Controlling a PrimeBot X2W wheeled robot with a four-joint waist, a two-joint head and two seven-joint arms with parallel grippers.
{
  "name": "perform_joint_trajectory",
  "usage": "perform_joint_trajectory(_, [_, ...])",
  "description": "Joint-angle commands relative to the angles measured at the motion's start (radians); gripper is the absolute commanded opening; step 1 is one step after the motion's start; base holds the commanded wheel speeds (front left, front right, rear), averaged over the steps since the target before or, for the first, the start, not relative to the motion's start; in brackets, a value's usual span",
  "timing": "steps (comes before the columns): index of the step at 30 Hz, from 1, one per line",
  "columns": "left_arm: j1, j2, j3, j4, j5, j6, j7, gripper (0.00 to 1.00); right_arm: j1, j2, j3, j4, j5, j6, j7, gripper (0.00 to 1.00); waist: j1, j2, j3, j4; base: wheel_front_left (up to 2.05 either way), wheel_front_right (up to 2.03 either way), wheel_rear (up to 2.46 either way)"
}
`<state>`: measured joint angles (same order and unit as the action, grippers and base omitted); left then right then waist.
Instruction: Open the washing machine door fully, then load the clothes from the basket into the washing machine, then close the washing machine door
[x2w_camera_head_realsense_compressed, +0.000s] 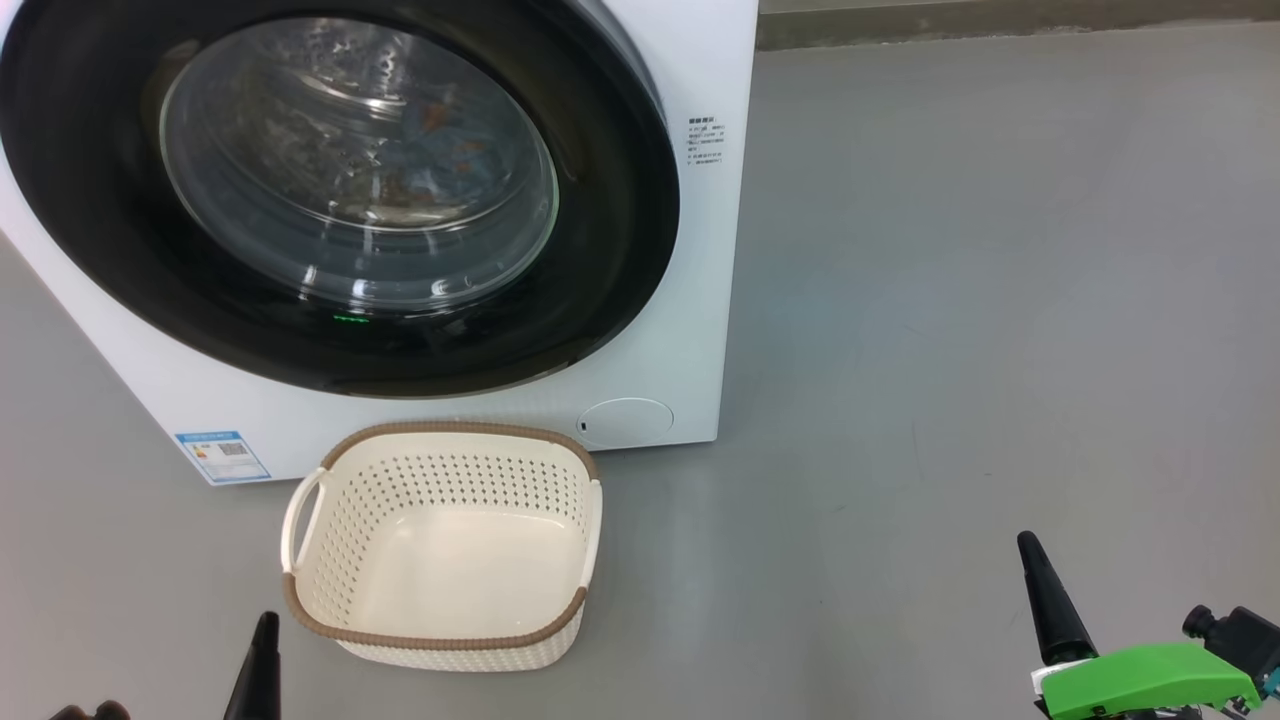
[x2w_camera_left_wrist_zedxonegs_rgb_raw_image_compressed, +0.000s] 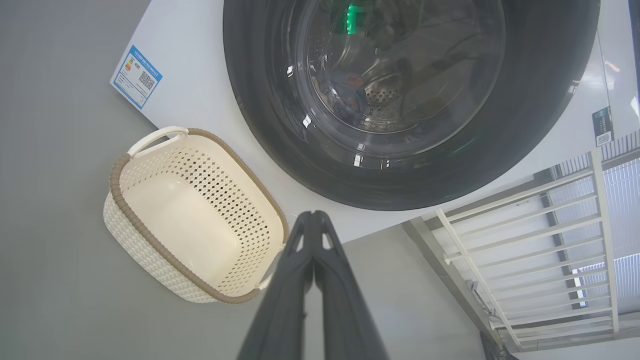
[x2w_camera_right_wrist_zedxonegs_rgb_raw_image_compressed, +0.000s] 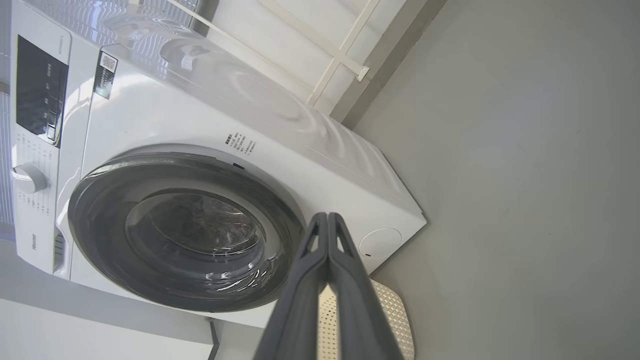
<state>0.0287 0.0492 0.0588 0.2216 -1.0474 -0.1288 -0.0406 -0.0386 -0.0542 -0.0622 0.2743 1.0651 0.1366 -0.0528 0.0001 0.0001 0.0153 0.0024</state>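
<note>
- Seemingly the job is all but finished, and the risks left are small ones.
- The left gripper (x2w_camera_left_wrist_zedxonegs_rgb_raw_image_compressed: 312, 219) has its fingers pressed together with nothing between them. It is high above the floor, well clear of the basket. A careless sweep downward could knock that light basket across the floor (x2w_camera_head_realsense_compressed: 950, 300).
- The basket (x2w_camera_head_realsense_compressed: 460, 428) stands upright and empty on the floor, just in front of the washing machine (x2w_camera_head_realsense_compressed: 715, 60) and below the door's lower edge. It sits close enough to catch a passing arm or wheel.
- The washing machine door (x2w_camera_head_realsense_compressed: 620, 200) lies flat against the white front and looks closed. Whether the latch has caught cannot be told. If it has not, the door could drift open again.
- The clothes (x2w_camera_head_realsense_compressed: 440, 125) show as blue fabric with orange-brown flecks behind the glass bowl (x2w_camera_head_realsense_compressed: 360, 200), inside the drum. A hem trapped in the seal would stop the latch or leak, and the glossy rim hides that spot.
- The right gripper (x2w_camera_right_wrist_zedxonegs_rgb_raw_image_compressed: 327, 217) is likewise fully closed and empty. It is well apart from the machine, over bare floor, and little threatens there.
</note>
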Motion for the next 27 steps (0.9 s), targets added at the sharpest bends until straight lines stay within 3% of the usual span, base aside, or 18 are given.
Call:
perform_joint_trajectory(1, [-0.053,0.012,0.026,-0.019,-0.026,-0.001,0.009,0.0,-0.045,-0.011,0.009,-0.028,0.025,-0.004,0.005,0.0,0.0,-0.0001,0.0,0.0,0.0,0.0,0.0])
perform_joint_trajectory(27, [-0.098,0.007,0.041,0.004,-0.314,-0.002,0.086,0.0,-0.057,-0.011,-0.013,-0.029,0.312,-0.005,0.083,0.0,0.0,-0.0001,-0.007,-0.001,0.0,0.0,0.0])
